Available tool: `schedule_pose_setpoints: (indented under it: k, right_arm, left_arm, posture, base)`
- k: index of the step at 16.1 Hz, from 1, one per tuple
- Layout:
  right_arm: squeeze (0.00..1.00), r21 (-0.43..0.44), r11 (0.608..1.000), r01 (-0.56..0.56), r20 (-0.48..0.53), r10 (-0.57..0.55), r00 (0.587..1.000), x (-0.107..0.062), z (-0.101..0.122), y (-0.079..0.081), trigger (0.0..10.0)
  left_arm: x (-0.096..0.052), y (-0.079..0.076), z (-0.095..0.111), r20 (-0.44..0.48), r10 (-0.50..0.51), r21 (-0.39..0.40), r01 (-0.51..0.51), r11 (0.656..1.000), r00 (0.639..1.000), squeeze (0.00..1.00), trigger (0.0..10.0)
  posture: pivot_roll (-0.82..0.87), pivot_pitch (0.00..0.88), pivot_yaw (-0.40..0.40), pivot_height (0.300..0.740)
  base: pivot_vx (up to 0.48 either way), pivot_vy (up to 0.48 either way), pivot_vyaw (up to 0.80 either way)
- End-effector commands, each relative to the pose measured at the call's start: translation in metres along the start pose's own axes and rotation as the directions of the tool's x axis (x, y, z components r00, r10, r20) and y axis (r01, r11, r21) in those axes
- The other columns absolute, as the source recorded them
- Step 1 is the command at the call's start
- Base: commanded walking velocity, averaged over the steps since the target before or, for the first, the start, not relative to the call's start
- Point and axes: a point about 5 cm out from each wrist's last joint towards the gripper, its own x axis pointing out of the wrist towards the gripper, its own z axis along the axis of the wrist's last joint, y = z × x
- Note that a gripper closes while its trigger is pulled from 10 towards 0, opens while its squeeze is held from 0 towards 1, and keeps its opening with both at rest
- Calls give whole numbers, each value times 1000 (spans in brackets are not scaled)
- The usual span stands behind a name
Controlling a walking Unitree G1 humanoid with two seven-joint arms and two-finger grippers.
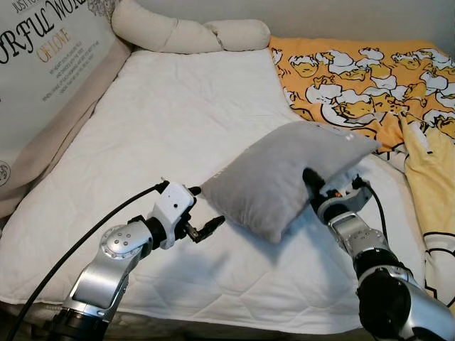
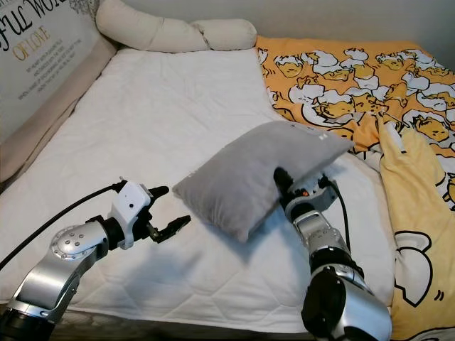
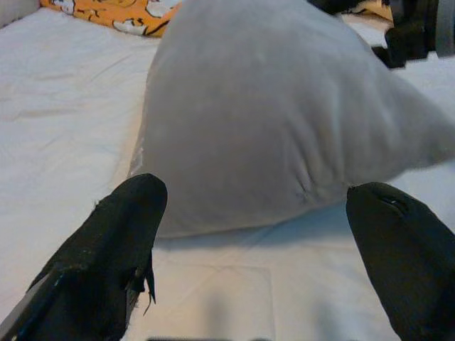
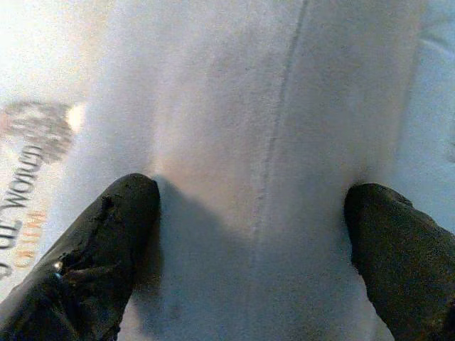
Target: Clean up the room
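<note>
Right end effector [image 1: 310, 177] clamped the grey pillow [image 1: 284, 174], lifted above the bed [image 1: 142, 128]; left end effector [image 1: 206, 219] gaped apart just beside its corner; pillow not yet placed; duck blanket [image 1: 370, 78] rumpled beyond.

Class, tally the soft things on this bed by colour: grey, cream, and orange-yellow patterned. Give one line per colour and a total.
Grey: 1, the grey pillow, gripped by the right claw
Cream: 2, the long cream bolster at the head of the bed and the big printed cushion at the left
Orange-yellow patterned: 1, the duck-print blanket
Total: 4
</note>
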Motion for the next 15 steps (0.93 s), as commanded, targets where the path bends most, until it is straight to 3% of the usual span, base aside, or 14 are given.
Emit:
schedule_pose_setpoints:
  k: [1, 4, 7, 8, 9, 15]
  right_arm:
    - [0, 16, 999, -41, 25, 40, 999, 3, 3, 8, 10000]
    - [0, -10, 995, -100, 64, 101, 993, 1, 3, 8, 10000]
    - [0, -20, 999, -51, -8, 51, 999, 0, -7, 0, 10000]
    - [0, -28, 1000, -2, -29, 1, 1000, -1, -10, -6, 1569]
    - [0, -32, 999, 32, -39, -34, 999, -2, -11, -9, 0]
    - [0, -86, 986, 142, -47, -146, 988, -4, -12, -18, 0]
  left_arm:
    - [-2, -1, -1, -10, -10, 2, 10, 1000, 1000, 0, 10000]
    - [-2, -1, -1, -16, -16, 1, 16, 1000, 1000, 0, 10000]
    - [-2, -2, -3, -33, -22, 10, 22, 1000, 999, 0, 10000]
    - [-1, -1, -4, -39, -22, 14, 23, 1000, 999, 0, 10000]
    - [-1, -1, -4, -41, -22, 15, 23, 1000, 999, 0, 10000]
    - [0, 0, -2, -41, -48, 13, 49, 999, 998, 0, 10000]
  posture:
    - [29, 0, 18, 740]
    - [27, 0, 19, 740]
    - [23, 0, 24, 740]
    - [21, 0, 27, 740]
    - [21, 0, 29, 740]
    - [19, 0, 28, 740]
  base:
    - [0, 0, 0]
    - [0, 0, 0]
    - [0, 0, 0]
    - [0, 0, 0]
    - [0, 0, 0]
    - [0, 0, 0]
